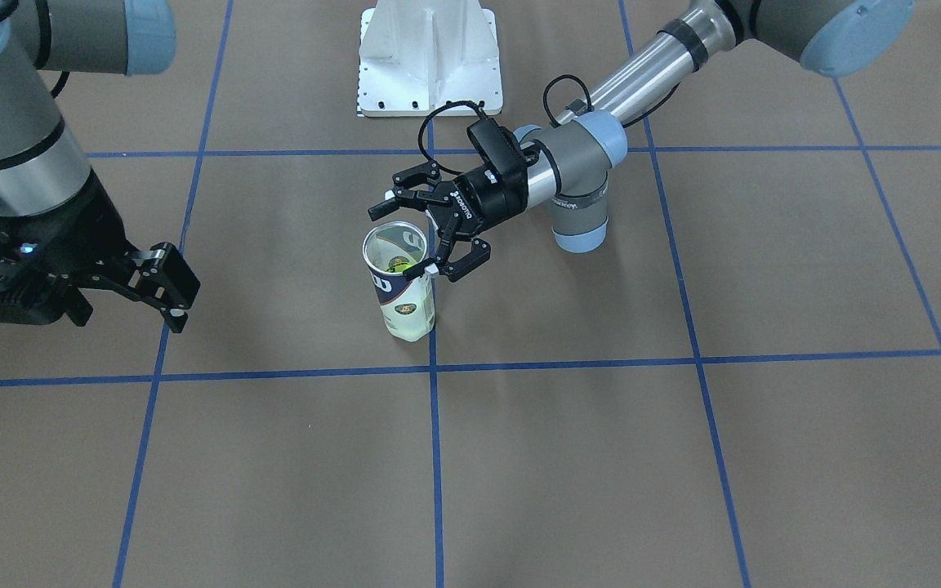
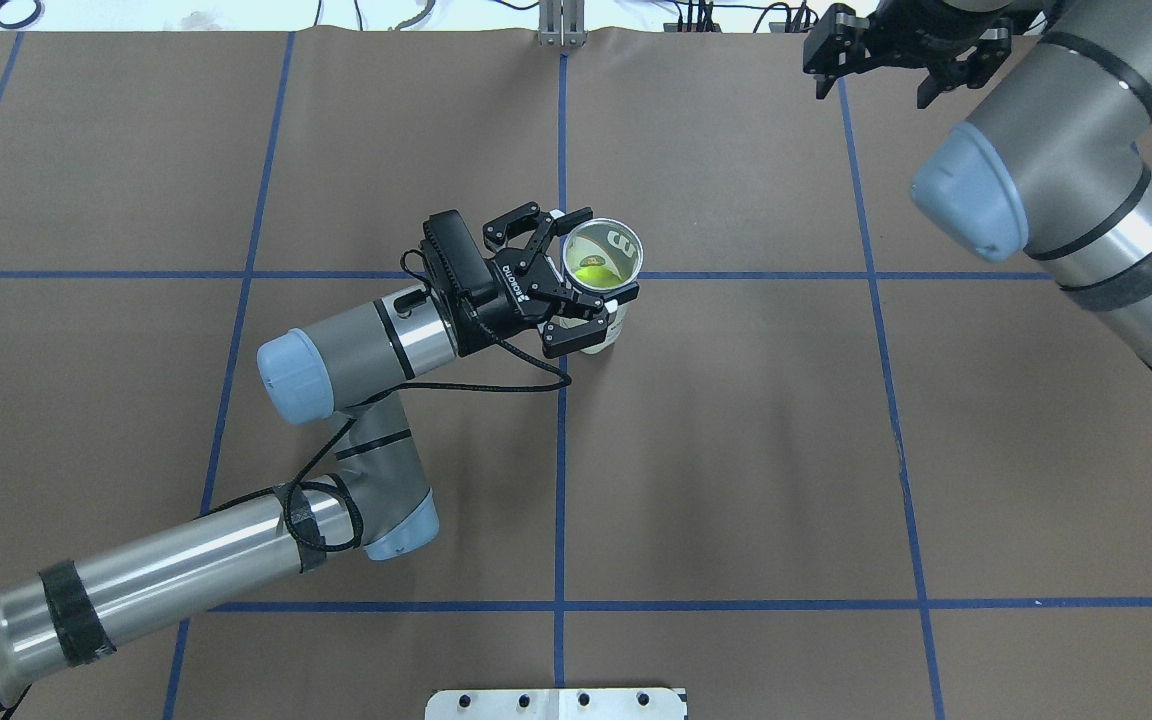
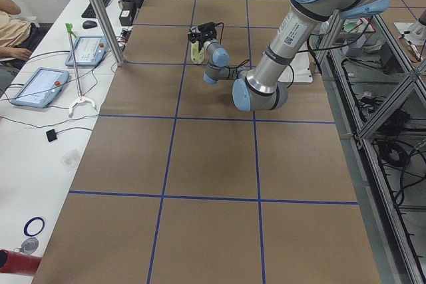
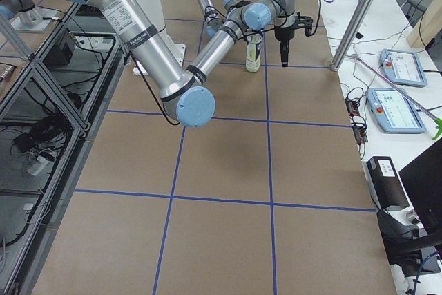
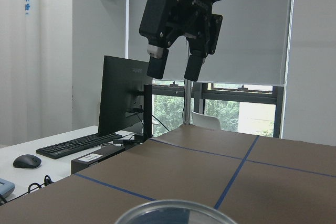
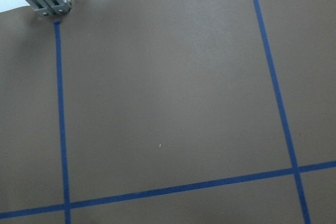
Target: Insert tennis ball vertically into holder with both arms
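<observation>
The holder (image 2: 620, 244) is a clear can that stands upright at the table's centre, also seen in the front view (image 1: 405, 298). The tennis ball (image 2: 591, 270) lies inside it, yellow-green through the open top. My left gripper (image 2: 586, 258) is level with the can's rim, one finger on each side. The fingers look spread a little wider than the can, so it is open. In the left wrist view only the can's rim (image 5: 173, 209) shows. My right gripper (image 2: 874, 88) hangs open and empty above the far right, also seen in the front view (image 1: 127, 314).
The white base bracket (image 1: 430, 57) stands at the robot's side of the table. An aluminium post (image 3: 100, 11) and tablets (image 3: 83, 50) line the operators' desk along the far edge. Blue tape lines cross the brown table.
</observation>
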{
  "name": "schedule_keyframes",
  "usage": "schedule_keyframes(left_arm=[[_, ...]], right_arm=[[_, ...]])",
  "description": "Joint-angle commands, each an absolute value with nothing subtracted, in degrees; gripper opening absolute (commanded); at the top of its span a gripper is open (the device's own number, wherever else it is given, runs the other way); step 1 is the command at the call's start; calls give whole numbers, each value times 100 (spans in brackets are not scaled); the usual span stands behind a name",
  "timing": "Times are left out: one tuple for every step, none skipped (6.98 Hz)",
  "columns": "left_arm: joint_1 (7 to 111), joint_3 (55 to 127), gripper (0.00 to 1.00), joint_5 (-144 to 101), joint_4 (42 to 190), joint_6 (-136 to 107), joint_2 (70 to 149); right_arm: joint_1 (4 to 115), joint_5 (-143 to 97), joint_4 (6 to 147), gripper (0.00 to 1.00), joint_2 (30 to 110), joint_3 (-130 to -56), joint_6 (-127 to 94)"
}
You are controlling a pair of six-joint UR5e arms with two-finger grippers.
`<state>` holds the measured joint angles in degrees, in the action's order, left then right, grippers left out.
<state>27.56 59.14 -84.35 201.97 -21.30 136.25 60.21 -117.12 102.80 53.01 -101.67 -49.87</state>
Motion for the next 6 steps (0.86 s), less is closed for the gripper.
schedule_keyframes(left_arm=[[2952,6125,99,-8437,20197,-2433,13632],[3075,6126,99,-8446,20180,-2452,13623],[3233,6126,99,-8455,20162,-2426,13588],[3434,6135,99,-8507,20153,-2426,13396],[3724,6135,99,-8751,20005,-2426,13203],[4118,6317,99,-9372,19569,-2426,13053]], right_arm=[[6667,-12091,10179,99,5571,-9846,-3969],[7010,-12259,9917,99,5798,-9600,-3390],[7336,-12426,9679,99,6070,-9363,-2810],[7696,-12619,9625,99,6395,-9230,-2108],[8091,-12778,9624,99,6816,-9211,-1335],[8443,-12875,9624,99,7160,-9194,-649]])
